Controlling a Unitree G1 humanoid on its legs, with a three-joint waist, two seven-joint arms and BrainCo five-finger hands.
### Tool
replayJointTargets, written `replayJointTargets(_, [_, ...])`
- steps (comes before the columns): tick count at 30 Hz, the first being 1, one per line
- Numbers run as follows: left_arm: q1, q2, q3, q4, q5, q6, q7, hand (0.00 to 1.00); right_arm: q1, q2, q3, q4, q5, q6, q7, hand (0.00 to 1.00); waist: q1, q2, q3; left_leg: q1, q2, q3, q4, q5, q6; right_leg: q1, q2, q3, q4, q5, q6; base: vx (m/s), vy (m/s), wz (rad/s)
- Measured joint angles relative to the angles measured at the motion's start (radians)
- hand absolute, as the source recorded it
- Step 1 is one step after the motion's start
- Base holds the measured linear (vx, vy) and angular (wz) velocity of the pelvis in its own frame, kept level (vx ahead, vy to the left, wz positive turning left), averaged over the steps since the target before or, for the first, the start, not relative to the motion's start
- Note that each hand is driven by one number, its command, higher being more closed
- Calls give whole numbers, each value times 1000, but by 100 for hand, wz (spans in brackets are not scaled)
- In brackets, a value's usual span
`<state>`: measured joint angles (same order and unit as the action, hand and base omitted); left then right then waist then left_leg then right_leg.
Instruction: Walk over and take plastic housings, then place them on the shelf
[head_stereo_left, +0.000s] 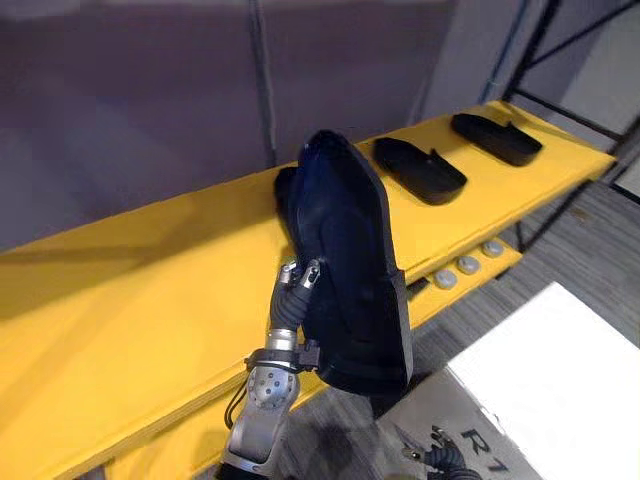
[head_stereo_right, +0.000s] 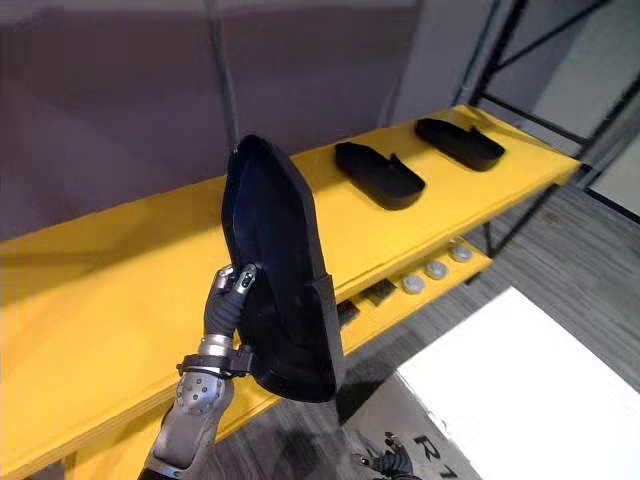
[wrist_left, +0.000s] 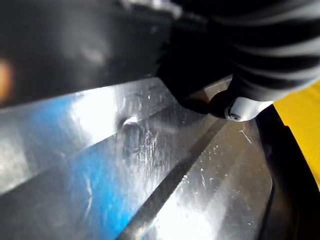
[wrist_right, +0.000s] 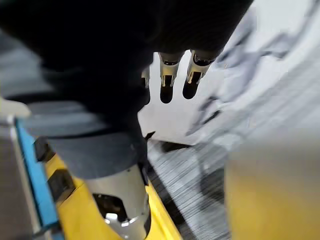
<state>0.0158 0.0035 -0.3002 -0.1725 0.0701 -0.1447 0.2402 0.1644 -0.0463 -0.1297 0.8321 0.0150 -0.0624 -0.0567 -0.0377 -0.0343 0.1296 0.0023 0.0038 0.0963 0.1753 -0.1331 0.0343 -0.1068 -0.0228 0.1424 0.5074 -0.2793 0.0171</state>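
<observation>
Being pinched upright by the left robot hand (head_stereo_left: 297, 287), a black housing (head_stereo_left: 350, 270) is held above the shelf (head_stereo_left: 130, 300)'s near edge; a second housing (head_stereo_left: 420, 170) and third housing (head_stereo_left: 497, 138) are laid toward its right end. The right robot hand (wrist_right: 167, 80) is seen slack, empty.

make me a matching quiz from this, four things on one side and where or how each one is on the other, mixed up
1 held housing
2 far housing
3 round white discs
4 right hand

a on the lower shelf level
b open, holding nothing
c upright, gripped by the left hand
d lying flat on the yellow shelf top

Pairs: 1-c, 2-d, 3-a, 4-b
</observation>
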Motion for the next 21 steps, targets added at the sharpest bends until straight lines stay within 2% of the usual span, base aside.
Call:
replayJointTargets(1, [0, -3, -1, -1, 4, 0, 1, 100, 11, -1, 1, -13, 1, 0, -1, 0, -7, -13, -4, -13, -14, -35, 24, -6, -12, -3, 2, 21, -25, 11, 3, 7, -217, 179])
replayJointTargets(2, [0, -4, -2, -9, 13, -2, 1, 100, 32, 0, 12, -19, 2, -1, -1, 0, -3, -35, -5, -22, -39, -67, 52, -21, -26, 0, -19, 34, -76, 28, 26, 24, -245, 148])
replayJointTargets(3, [25, -21, -1, -14, 21, -2, 2, 100, 44, -14, 12, -19, 11, 1, -1, 0, 8, -19, -12, -32, -21, -93, 86, -41, -36, 26, -20, -23, -101, 19, 20, 57, -191, 124])
replayJointTargets(4, [37, -27, -1, -24, 27, -2, 3, 100, 50, -21, 12, -20, 11, 1, -1, 0, 12, -8, -18, -41, -1, -89, 99, -39, -41, 40, -15, -49, -122, 23, 15, 102, -223, 109])
replayJointTargets(5, [55, -34, -4, -53, 32, -2, 2, 100, 59, -28, 16, -21, 11, 2, 1, 0, 29, 0, -23, -46, 22, -82, 99, -37, -52, 62, -5, -83, -153, 29, 4, 137, -189, 76])
replayJointTargets(7, [80, -36, -3, -95, 32, -5, 2, 100, 67, -24, 16, -22, 11, 2, 0, 0, 54, 1, -28, -32, 39, -83, 75, -29, -66, 104, 4, -109, -189, 39, -7, 169, -158, 45])
replayJointTargets(9, [128, -36, -1, -133, 31, -9, 3, 100, 75, -13, 17, -24, 11, 2, -1, 0, 59, -16, -40, -17, 40, -89, 56, -25, -72, 145, 3, -136, -231, 40, -9, 132, -63, 30])
replayJointTargets(11, [160, -36, -1, -144, 30, -10, 2, 100, 82, 3, 17, -29, 11, 2, -2, 0, 68, -19, -60, -18, 37, -95, 54, -24, -73, 166, -1, -156, -260, 46, -4, 128, -10, 29])
replayJointTargets(13, [169, -36, 0, -145, 30, -9, 2, 100, 81, 9, 20, -30, 11, 1, -3, 0, 78, -25, -60, -21, 35, -104, 55, -23, -75, 181, -2, -184, -273, 54, -1, 83, 13, 38])
replayJointTargets(15, [190, -34, 12, -166, 30, -9, 2, 100, 78, 25, 35, -34, 11, -1, -6, 0, 86, -42, -49, -62, 26, -123, 95, -23, -75, 186, -13, -250, -271, 55, 0, 27, 20, 75])
replayJointTargets(17, [197, -36, 44, -179, 29, -9, 4, 100, 71, 32, 36, -31, 10, -1, -11, 0, 94, -51, -41, -97, 35, -68, 132, -27, -71, 183, -29, -286, -257, 55, -1, -12, 52, 75])
replayJointTargets(18, [196, -37, 76, -193, 28, -9, 10, 100, 64, 39, 36, -30, 10, 0, -17, 0, 101, -55, -37, -130, 79, 34, 191, -59, -46, 180, -31, -290, -250, 55, -1, -26, 62, 55])
replayJointTargets(20, [195, -37, 102, -195, 18, -22, 24, 100, 45, 38, 52, -14, 6, 0, -25, 0, 101, -55, -36, -169, 171, 130, 278, -75, -43, 174, -39, -304, -248, 55, -1, 10, 35, 27])
replayJointTargets(21, [195, -37, 113, -182, 0, -26, 35, 100, 26, 29, 55, 10, 3, 0, -26, 0, 97, -57, -35, -187, 242, 162, 317, -78, -46, 174, -70, -324, -250, 55, -2, 51, 96, 15])
